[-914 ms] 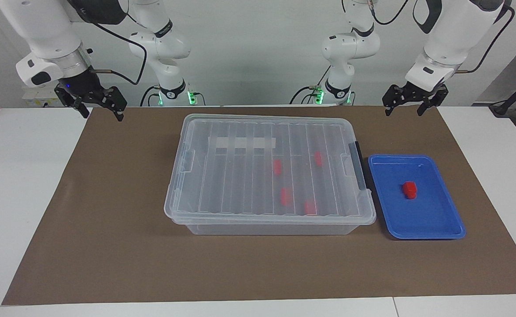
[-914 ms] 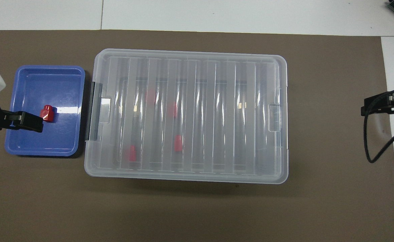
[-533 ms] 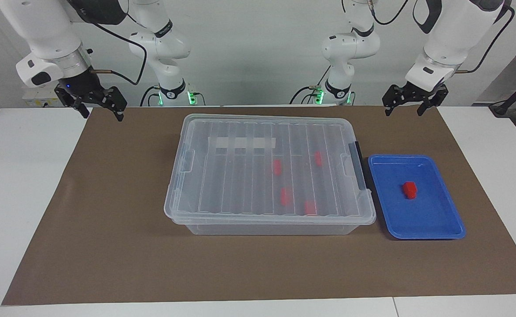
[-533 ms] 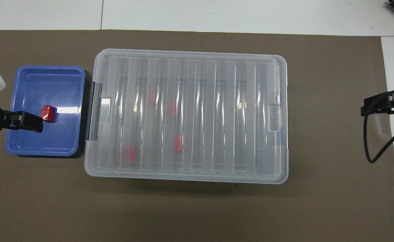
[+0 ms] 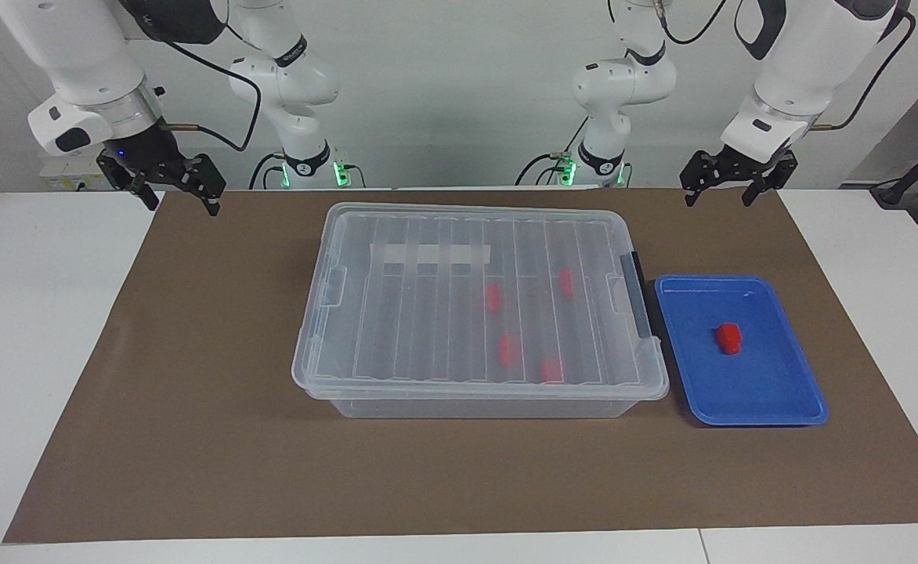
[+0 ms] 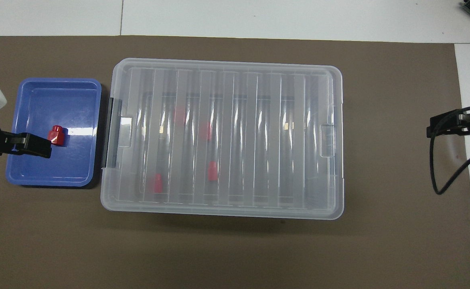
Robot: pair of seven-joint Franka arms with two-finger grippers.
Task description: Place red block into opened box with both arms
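Two grippers hang in the air, both spread wide and both empty. In the facing view the left gripper [image 5: 729,190] sits at about two o'clock from the box [image 5: 475,227], over the brown mat toward the blue tray's end; its fingertips point down and touch nothing. The right gripper [image 5: 179,192] sits at about ten o'clock from the box, over the mat toward the right arm's end, likewise clear of everything.

The red block [image 5: 728,338] lies in the blue tray [image 5: 807,411], a little toward the robots from the tray's middle, apart from all four rims. The tray stands at three o'clock from the box in the facing view, just beside the box's end with the black handle [image 5: 641,294]; whether tray and box touch cannot be told. From overhead the left gripper covers the tray's outer rim at nine o'clock from the block, but the facing view shows it raised well above.

The box's ribbed clear lid [image 5: 428,313] is on and lies flat. Four other red blocks [image 5: 493,297] show through it, gathered in the half nearer the handle.

Open mat lies at six o'clock from the box in the facing view, a broad bare band along the edge farthest from the robots, and another wide stretch lies at nine o'clock, between the box and the right arm's end. The white table [image 5: 28,352] borders the mat at both ends.
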